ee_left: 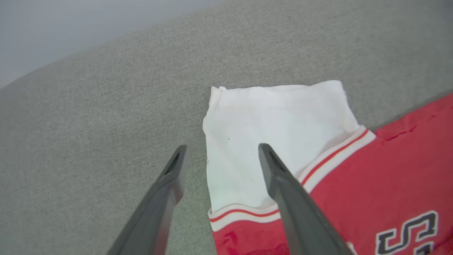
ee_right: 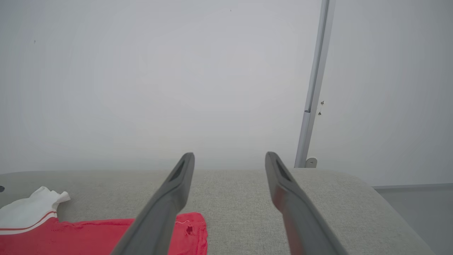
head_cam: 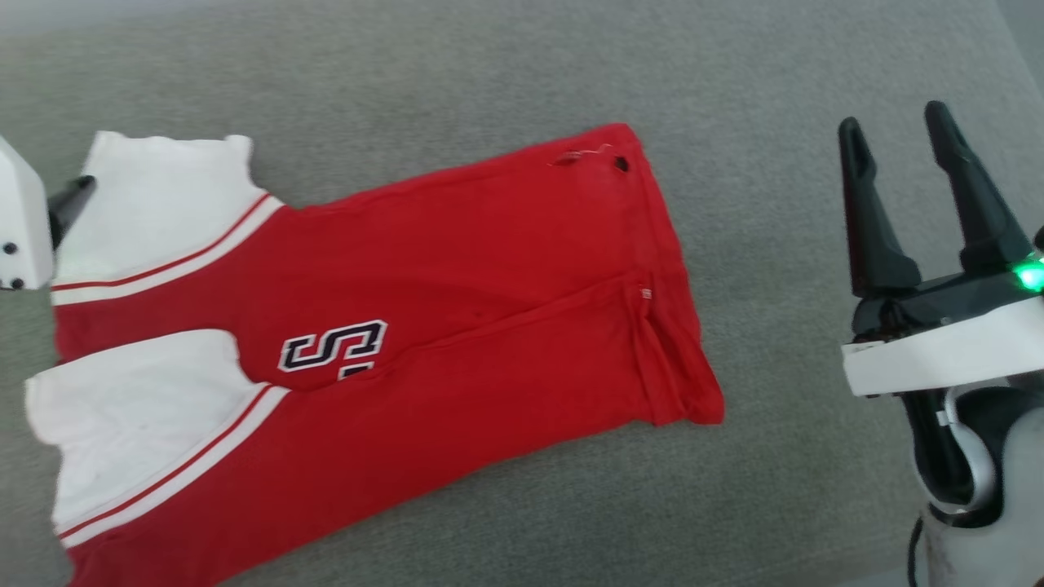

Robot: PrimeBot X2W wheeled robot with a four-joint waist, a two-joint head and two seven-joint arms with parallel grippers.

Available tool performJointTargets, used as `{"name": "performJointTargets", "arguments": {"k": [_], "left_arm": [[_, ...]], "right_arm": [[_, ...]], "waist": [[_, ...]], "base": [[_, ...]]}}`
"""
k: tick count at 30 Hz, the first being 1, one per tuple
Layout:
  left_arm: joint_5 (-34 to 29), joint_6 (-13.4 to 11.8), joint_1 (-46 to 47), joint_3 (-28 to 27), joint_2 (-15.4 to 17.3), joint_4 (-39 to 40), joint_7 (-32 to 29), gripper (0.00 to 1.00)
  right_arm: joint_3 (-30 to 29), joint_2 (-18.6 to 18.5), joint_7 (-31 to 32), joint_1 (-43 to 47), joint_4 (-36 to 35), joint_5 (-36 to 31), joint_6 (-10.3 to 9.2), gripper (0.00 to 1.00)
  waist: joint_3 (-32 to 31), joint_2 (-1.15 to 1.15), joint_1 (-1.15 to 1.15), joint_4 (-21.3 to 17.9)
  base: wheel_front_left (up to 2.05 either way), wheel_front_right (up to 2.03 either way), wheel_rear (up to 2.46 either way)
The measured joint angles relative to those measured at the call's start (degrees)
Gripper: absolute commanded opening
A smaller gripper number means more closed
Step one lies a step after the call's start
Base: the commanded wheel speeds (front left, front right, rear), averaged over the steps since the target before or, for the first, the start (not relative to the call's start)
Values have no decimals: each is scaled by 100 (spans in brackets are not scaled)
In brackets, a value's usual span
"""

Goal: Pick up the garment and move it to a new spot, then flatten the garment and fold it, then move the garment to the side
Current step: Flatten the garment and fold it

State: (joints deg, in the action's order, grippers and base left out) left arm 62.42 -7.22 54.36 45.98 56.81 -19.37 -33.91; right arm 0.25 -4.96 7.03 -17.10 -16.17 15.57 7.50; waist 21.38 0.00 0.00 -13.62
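- The garment [head_cam: 457, 326] lies flat on the grey fabric-covered surface [head_cam: 489, 65], left of centre, with its near-left corner running out of the head view
- It looks already spread and narrowed: a fold edge runs along its middle, and both white sleeves sit at the left end, the far sleeve [head_cam: 155, 204] and the near sleeve [head_cam: 130, 424], so I judge the pick-up, the flattening and a lengthwise fold to be done
- What seems left is a fold across the length to shorten it, and then the shift to the side
- The long axis runs left to right, slanted so the left end is nearer and the right end farther
- The sleeve and shoulder end points left, and the hem [head_cam: 669, 285] points right
- A dark-and-white letter patch [head_cam: 334, 346] shows face up near the middle
- The left gripper [ee_left: 223, 148] is at the far sleeve with its jaws spread wide and nothing in them; one finger is over the white cloth and the other over bare grey fabric, and I cannot tell whether either touches
- The right gripper [head_cam: 893, 121] stands well apart from the hem, out to the right, with its jaws wide and empty and fingers pointing away from the robot
- The red cloth is thin, so a grasp at the sleeve may lift only the top layer and open the fold
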Motion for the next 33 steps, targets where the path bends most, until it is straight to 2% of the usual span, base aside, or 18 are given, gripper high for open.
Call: {"name": "performJointTargets", "arguments": {"k": [4, 5, 10, 13, 16, 21, 22, 23, 26, 33], "left_arm": [[-140, 179, 180, 7, -80, -468, 86, 100], [-193, 304, 353, -4, -120, -788, 172, 100], [-267, 406, 648, 13, -310, -1351, 123, 100], [-240, 479, 850, 34, -413, -1730, -105, 100], [-187, 468, 1082, 33, -495, -2009, -420, 100], [65, 249, 1397, -9, -765, -2315, -1084, 100], [102, 220, 1462, -4, -810, -2338, -1230, 23], [118, 199, 1519, -4, -859, -2357, -1341, 0], [172, 198, 1625, 26, -1069, -2335, -1601, 0], [123, 277, 1928, 105, -1483, -2379, -1569, 0]], "right_arm": [[98, 42, -241, -56, 116, 27, 0, 100], [140, 66, -330, -105, 171, 83, 0, 100], [205, 91, -408, -145, 276, 155, 0, 100], [288, 97, -413, -237, 324, 221, 0, 100], [459, 53, -257, -318, 405, 327, 0, 100], [723, -185, 307, -579, 678, 515, 0, 100], [740, -214, 427, -679, 764, 575, 0, 100], [790, -283, 566, -809, 860, 588, 0, 100], [929, -401, 1007, -1239, 1274, 762, 0, 100], [1546, -877, 2049, -2626, 2677, 1182, 0, 100]], "waist": [[135, 0, 0, -155], [251, 0, 0, -232], [490, 0, 0, -349], [663, 0, 0, -406], [809, 0, 0, -443], [947, 0, 0, -411], [961, 0, 0, -387], [978, 0, 0, -358], [1020, 0, 0, -243], [1152, 0, 0, 44]], "base": [[0, 0, 0], [0, 0, 0], [0, 0, 0], [0, 0, 0], [0, 0, 0], [0, 0, 0], [0, 0, 0], [0, 0, 0], [0, 0, 0], [0, 0, 0]]}}
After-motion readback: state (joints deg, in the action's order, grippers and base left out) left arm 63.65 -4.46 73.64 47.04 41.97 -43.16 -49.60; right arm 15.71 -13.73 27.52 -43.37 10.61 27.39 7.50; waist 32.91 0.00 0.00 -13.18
